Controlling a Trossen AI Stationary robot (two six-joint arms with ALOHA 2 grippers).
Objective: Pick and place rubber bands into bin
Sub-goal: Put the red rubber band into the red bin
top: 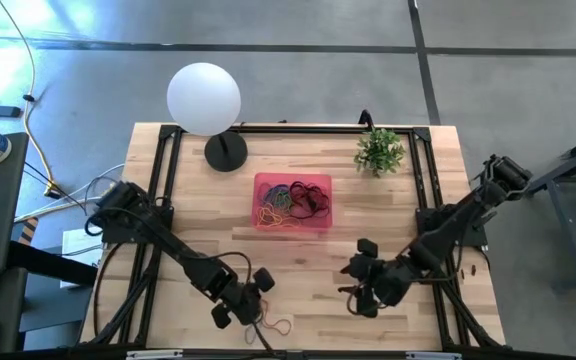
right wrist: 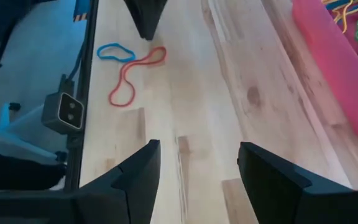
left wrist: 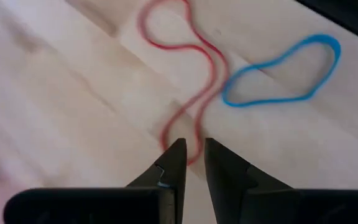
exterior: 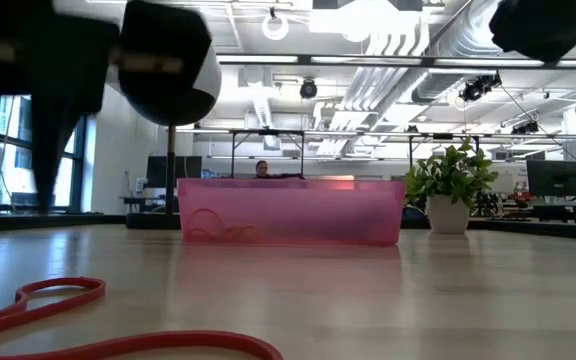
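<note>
Two loose rubber bands, red band (left wrist: 191, 93) and blue band (left wrist: 283, 71), near the worktop's (top: 198, 215) front edge, left pincer (left wrist: 191, 163) nearly closed, tips above the red loop's end, right pincer (right wrist: 197, 168) half open, empty over bare wood, pink bin (top: 294, 226) mid-worktop holding more bands, globe lamp (top: 204, 97) and small plant (top: 380, 150) behind it.

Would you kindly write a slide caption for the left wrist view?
Left hand above one end of a red rubber band on the wooden table, a blue rubber band beside it.

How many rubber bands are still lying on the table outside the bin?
2: a red band at the left gripper fingertips, and a blue band beside it. Others may be hidden.
</note>
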